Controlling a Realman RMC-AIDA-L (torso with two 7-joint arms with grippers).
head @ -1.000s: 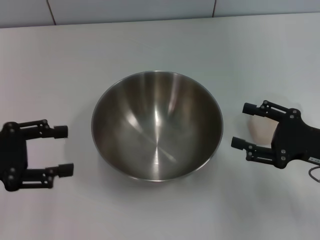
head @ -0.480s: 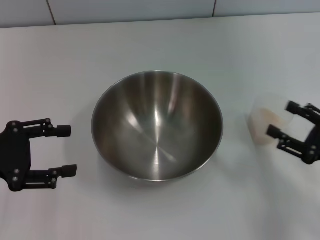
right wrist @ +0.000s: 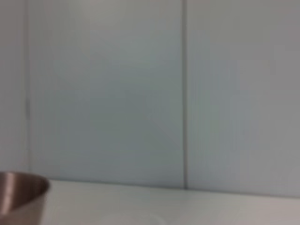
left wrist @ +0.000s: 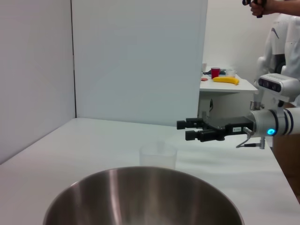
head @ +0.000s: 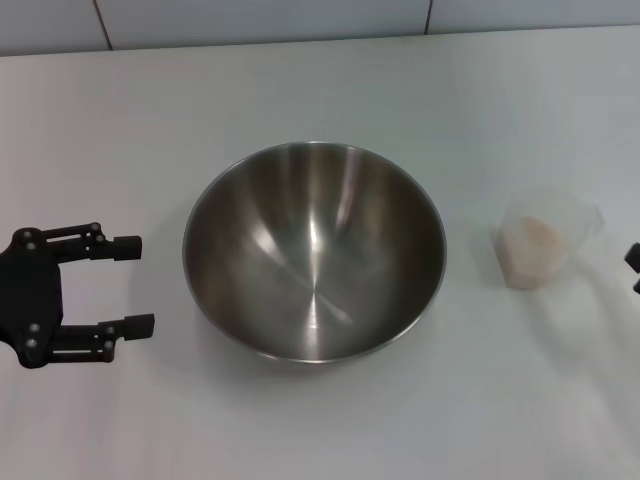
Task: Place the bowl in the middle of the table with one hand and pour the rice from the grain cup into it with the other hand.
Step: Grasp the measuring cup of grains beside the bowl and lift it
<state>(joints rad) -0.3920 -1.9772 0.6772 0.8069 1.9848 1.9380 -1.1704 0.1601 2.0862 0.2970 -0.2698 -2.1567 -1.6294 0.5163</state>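
Note:
The bowl (head: 315, 250), large, steel and holding nothing, stands on the white table (head: 300, 90) near its middle. It also shows in the left wrist view (left wrist: 140, 197) and at the edge of the right wrist view (right wrist: 21, 192). My left gripper (head: 132, 284) is open and empty, just left of the bowl, apart from it. The grain cup (head: 540, 245) stands upright to the right of the bowl with rice (head: 535, 235) in it. My right gripper (head: 635, 268) is at the right edge of the head view, clear of the cup. The left wrist view shows the right gripper (left wrist: 183, 130) open, beyond the cup (left wrist: 158, 156).
Grey wall panels (head: 260, 20) run along the table's far edge. In the left wrist view a side table (left wrist: 227, 84) with a banana and a red cup stands behind, with a person (left wrist: 281, 37) beside it.
My right gripper has drawn back to the right, away from the cup and almost out of the head view. The cup now stands uncovered. The left gripper has barely shifted.

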